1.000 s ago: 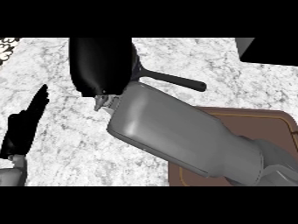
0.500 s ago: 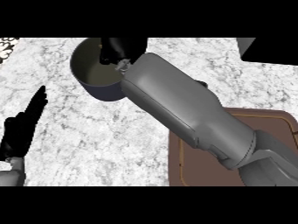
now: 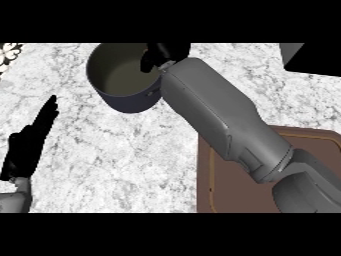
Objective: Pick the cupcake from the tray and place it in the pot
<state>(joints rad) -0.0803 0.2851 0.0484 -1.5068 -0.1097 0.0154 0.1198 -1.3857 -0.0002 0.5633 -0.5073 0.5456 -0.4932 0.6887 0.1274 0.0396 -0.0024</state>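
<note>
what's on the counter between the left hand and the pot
Nothing. In the head view, the stretch of marble counter between the left hand and the pot is bare.

Both forearms are showing smooth grey casings; the right hand (image 3: 160,52) and left hand (image 3: 27,145) are appearing black.

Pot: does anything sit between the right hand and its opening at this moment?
Nothing visible does. The right hand is at the pot's far right rim, and the opening beside it looks clear. The cupcake itself cannot be seen; the hand may hide it. The left hand rests far off at lower left.
</note>
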